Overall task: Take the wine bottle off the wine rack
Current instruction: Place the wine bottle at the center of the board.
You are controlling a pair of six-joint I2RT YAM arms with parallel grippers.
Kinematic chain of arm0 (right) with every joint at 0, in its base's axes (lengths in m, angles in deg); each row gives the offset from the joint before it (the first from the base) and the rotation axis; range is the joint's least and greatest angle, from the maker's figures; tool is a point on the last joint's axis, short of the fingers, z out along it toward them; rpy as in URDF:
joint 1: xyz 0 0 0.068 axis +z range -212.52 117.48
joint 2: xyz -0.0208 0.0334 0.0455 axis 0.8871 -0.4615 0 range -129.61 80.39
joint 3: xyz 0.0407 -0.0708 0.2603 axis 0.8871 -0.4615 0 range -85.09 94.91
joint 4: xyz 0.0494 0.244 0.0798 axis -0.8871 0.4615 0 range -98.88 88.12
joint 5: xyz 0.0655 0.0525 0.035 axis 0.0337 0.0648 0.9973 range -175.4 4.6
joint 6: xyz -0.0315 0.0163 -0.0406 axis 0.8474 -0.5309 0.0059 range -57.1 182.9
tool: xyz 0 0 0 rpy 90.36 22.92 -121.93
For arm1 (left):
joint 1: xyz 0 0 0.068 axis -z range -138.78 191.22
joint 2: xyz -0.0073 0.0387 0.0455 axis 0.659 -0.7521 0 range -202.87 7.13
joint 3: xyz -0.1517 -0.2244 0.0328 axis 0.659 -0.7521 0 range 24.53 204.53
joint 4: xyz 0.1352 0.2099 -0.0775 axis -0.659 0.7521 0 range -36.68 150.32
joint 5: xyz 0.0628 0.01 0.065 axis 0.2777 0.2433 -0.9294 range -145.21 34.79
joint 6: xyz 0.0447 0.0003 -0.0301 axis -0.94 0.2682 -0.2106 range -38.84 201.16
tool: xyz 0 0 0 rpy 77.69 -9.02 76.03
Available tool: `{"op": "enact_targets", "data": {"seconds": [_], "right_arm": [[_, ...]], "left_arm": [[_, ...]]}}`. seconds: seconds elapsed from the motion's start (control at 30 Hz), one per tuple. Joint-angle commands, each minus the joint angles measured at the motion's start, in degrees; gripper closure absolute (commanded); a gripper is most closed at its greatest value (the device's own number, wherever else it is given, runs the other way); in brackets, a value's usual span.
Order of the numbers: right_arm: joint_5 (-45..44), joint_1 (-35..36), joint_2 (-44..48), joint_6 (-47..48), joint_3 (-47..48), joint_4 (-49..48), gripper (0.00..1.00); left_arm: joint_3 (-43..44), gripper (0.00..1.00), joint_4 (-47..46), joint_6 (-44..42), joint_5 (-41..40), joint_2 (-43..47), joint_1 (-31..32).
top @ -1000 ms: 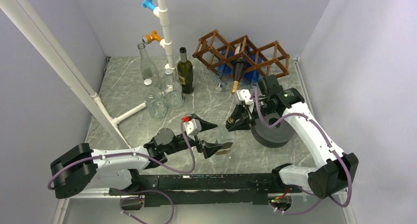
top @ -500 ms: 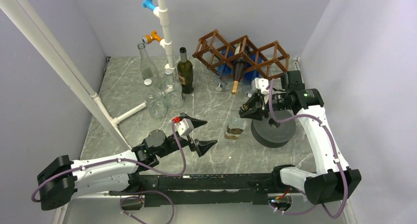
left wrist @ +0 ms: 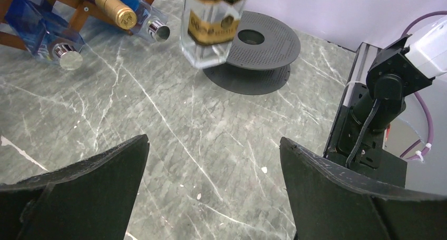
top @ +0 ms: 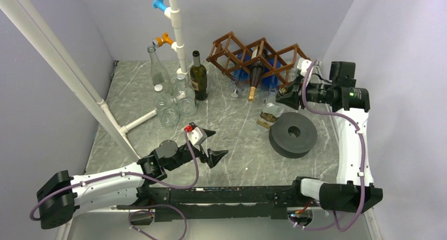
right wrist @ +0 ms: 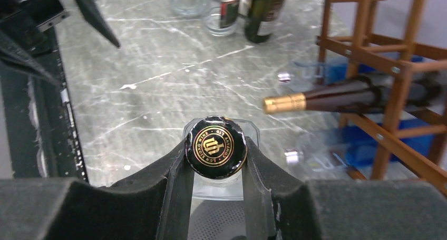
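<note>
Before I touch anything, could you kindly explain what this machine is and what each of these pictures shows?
These are two robot arms bolted at the near edge of a marbled table. One picture looks down from above and behind them; the other two come from a camera on each wrist. The left tool hangs open and empty over the table. The right tool is shut on the black cap of a clear bottle, near a black disc. At the back stands a wooden wine rack with a dark bottle lying in it; more bottles stand to its left.
</note>
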Motion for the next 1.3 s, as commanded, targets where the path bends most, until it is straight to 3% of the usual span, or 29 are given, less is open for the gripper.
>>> {"op": "enact_targets", "data": {"seconds": [0.0,0.5,1.27], "right_arm": [[1.79,-3.89,-0.42,-6.19,7.09,-6.92,1.0],[-3.06,-18.76,-7.45,-23.14,13.06,-23.9,1.0],[-8.67,-26.07,-14.94,-27.62,13.22,-36.0,1.0]], "left_arm": [[-0.49,0.0,1.29,-0.56,-1.84,2.21,-0.26],[-0.66,0.0,4.97,0.44,-2.24,4.58,-0.26],[-1.55,0.0,5.56,0.4,-2.75,6.2,-0.26]]}}
